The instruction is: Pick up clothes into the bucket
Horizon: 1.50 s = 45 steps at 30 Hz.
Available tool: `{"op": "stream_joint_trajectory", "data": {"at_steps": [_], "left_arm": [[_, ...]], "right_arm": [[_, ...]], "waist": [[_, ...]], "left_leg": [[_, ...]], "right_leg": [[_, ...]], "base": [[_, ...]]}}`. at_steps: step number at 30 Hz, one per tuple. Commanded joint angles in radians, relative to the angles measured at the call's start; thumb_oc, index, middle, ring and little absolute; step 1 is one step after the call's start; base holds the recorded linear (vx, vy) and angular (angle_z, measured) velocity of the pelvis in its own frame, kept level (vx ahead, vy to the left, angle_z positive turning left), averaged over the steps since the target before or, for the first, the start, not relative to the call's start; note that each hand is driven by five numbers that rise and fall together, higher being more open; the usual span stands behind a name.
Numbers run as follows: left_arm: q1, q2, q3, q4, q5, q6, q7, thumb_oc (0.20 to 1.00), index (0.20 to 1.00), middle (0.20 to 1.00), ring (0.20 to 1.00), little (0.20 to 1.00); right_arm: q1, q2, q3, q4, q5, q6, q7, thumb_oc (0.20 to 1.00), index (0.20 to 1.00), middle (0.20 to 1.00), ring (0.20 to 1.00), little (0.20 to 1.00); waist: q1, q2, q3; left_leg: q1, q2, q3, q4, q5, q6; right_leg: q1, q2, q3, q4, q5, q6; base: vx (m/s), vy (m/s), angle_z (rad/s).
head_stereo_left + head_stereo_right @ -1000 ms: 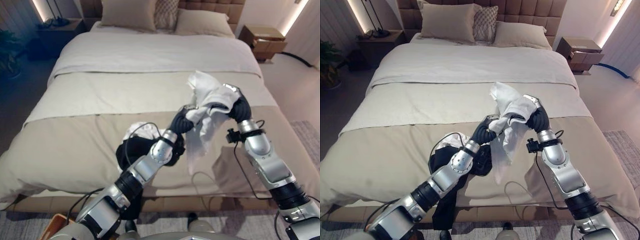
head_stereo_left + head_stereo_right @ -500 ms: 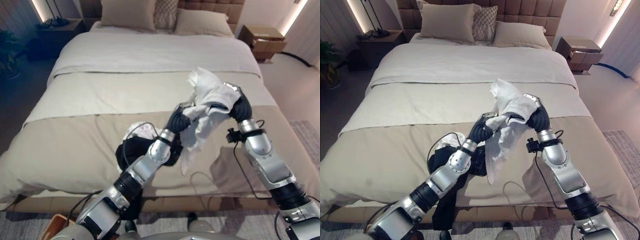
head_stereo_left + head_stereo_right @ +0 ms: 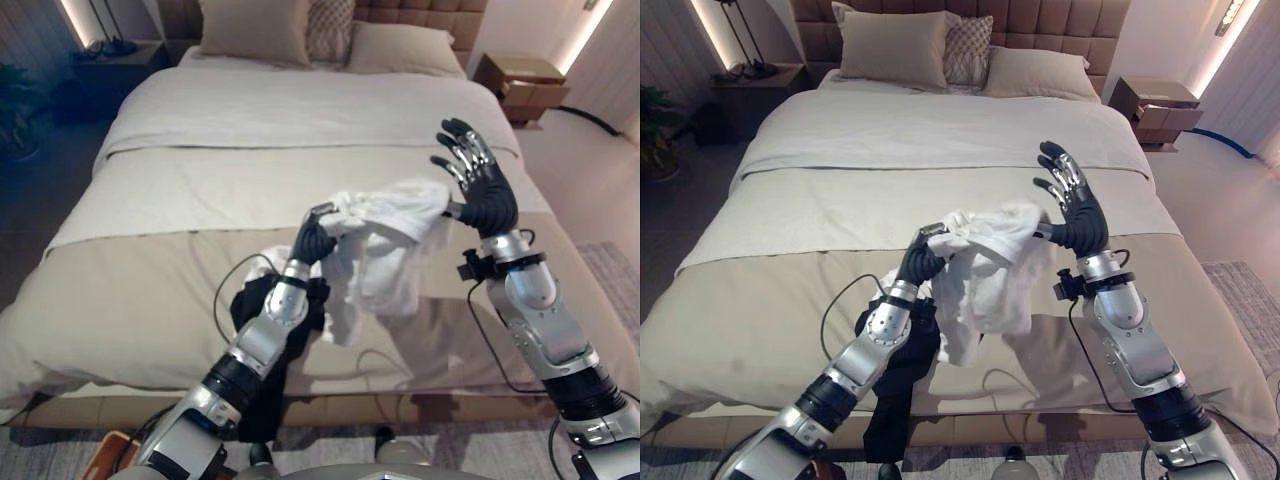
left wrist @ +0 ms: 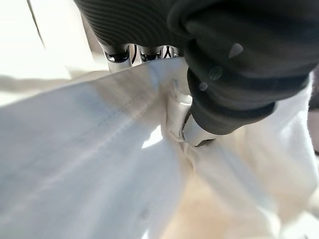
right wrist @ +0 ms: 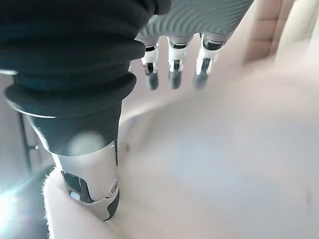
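No writing can be made out on any of the clothes or bedding. The left hand (image 3: pixel 314 238) is raised above the near part of the bed (image 3: pixel 150 290), its fingers curled tight round a bunched edge of the white garment (image 3: pixel 375 250); in its own wrist view the thumb (image 4: pixel 199 122) presses into the white cloth. The garment hangs in loose folds below and to the right of that hand, its upper edge stretching across towards the right hand (image 3: pixel 482 185). The right hand is held up with the palm facing the bed's head and the fingers (image 5: pixel 173 69) straight and spread, gripping nothing, though the garment's far corner lies against the tip of its thumb. A black garment (image 3: pixel 265 320) with a second white piece (image 3: pixel 898 282) lies on the bed below the left forearm, spilling over the near edge.
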Motion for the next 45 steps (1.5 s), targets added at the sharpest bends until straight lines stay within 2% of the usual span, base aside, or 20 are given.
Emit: {"op": "stream_joint_trajectory", "data": {"at_steps": [1,11,14,17,18,28,34,41,44,45], "left_arm": [[-0.009,0.019,0.052,-0.099,-0.035,-0.087,0.015,0.2,0.2,0.2,0.2,0.2],[0.122,0.076,0.231,-0.223,-0.053,-0.14,0.009,0.2,0.2,0.2,0.2,0.2],[0.186,0.089,0.318,-0.266,-0.08,-0.167,0.009,0.2,0.2,0.2,0.2,0.2],[0.207,0.094,0.348,-0.286,-0.094,-0.174,0.004,0.2,0.2,0.2,0.2,0.2],[0.247,0.096,0.406,-0.334,-0.127,-0.194,-0.007,0.2,0.2,0.2,0.2,0.2],[0.278,0.108,0.539,-0.409,-0.158,-0.228,-0.002,0.2,0.2,0.2,0.2,0.2],[0.29,0.114,0.583,-0.438,-0.146,-0.236,0.012,0.2,0.2,0.2,0.2,0.2],[0.291,0.132,0.61,-0.425,-0.142,-0.235,0.027,0.2,0.2,0.2,0.2,0.2],[0.287,0.13,0.614,-0.427,-0.158,-0.23,0.03,0.2,0.2,0.2,0.2,0.2],[0.283,0.131,0.616,-0.428,-0.166,-0.229,0.029,0.2,0.2,0.2,0.2,0.2]], "right_arm": [[-0.003,0.015,-0.064,-0.068,0.069,-0.081,0.03,1.0,1.0,1.0,1.0,1.0],[0.091,0.049,-0.115,-0.015,0.099,-0.069,0.089,1.0,1.0,1.0,1.0,1.0],[0.128,0.076,-0.144,0.022,0.109,-0.065,0.097,1.0,1.0,1.0,1.0,1.0],[0.138,0.085,-0.15,0.03,0.109,-0.064,0.099,1.0,1.0,1.0,1.0,1.0],[0.155,0.106,-0.163,0.054,0.12,-0.062,0.109,1.0,1.0,1.0,1.0,1.0],[0.168,0.143,-0.159,0.148,0.088,-0.033,0.127,1.0,1.0,1.0,1.0,1.0],[0.176,0.167,-0.17,0.211,0.067,-0.029,0.114,1.0,1.0,1.0,1.0,1.0],[0.175,0.195,-0.15,0.317,-0.012,-0.022,0.086,1.0,1.0,1.0,1.0,1.0],[0.161,0.205,-0.13,0.34,-0.028,-0.024,0.078,1.0,1.0,1.0,1.0,1.0],[0.156,0.207,-0.124,0.341,-0.028,-0.027,0.079,1.0,1.0,1.0,1.0,1.0]], "waist": [[0.009,-0.05,-0.046],[0.03,-0.049,-0.049],[0.043,-0.048,-0.049],[0.047,-0.048,-0.051],[0.059,-0.048,-0.052],[0.092,-0.047,-0.064],[0.107,-0.045,-0.065],[0.144,-0.034,-0.048],[0.173,-0.03,-0.028],[0.181,-0.025,-0.018]], "left_leg": [[0.005,0.045,0.002,0.114,-0.099,-0.021],[0.009,0.043,-0.005,0.116,-0.105,-0.02],[0.009,0.043,-0.014,0.113,-0.103,-0.02],[0.009,0.042,-0.018,0.11,-0.102,-0.02],[0.009,0.041,-0.025,0.108,-0.101,-0.02],[0.01,0.032,-0.054,0.095,-0.096,-0.019],[0.009,0.028,-0.081,0.093,-0.096,-0.016],[-0.005,0.039,-0.153,0.122,-0.095,-0.016],[-0.038,0.051,-0.206,0.133,-0.072,-0.033],[-0.066,0.06,-0.236,0.13,-0.048,-0.048]], "right_leg": [[-0.05,-0.036,0.006,0.037,0.069,0.032],[-0.044,-0.038,0.006,0.04,0.065,0.03],[-0.036,-0.04,-0.007,0.043,0.061,0.03],[-0.034,-0.04,-0.011,0.044,0.06,0.03],[-0.027,-0.043,-0.021,0.047,0.058,0.03],[-0.007,-0.052,-0.058,0.054,0.052,0.029],[0.0,-0.062,-0.08,0.09,0.033,0.026],[0.008,-0.077,-0.136,0.202,-0.026,0.009],[0.024,-0.066,-0.196,0.221,-0.056,-0.006],[0.03,-0.055,-0.236,0.224,-0.069,-0.012]], "base": [[0.0,0.0,0.0],[0.0,0.0,0.0],[0.0,0.0,0.0],[0.0,0.002,0.03],[0.0,0.004,0.06],[-0.01,0.008,0.1],[0.0,0.008,0.12],[-0.01,-0.017,0.29],[-0.1,-0.091,0.39],[-0.16,-0.112,0.7]]}}
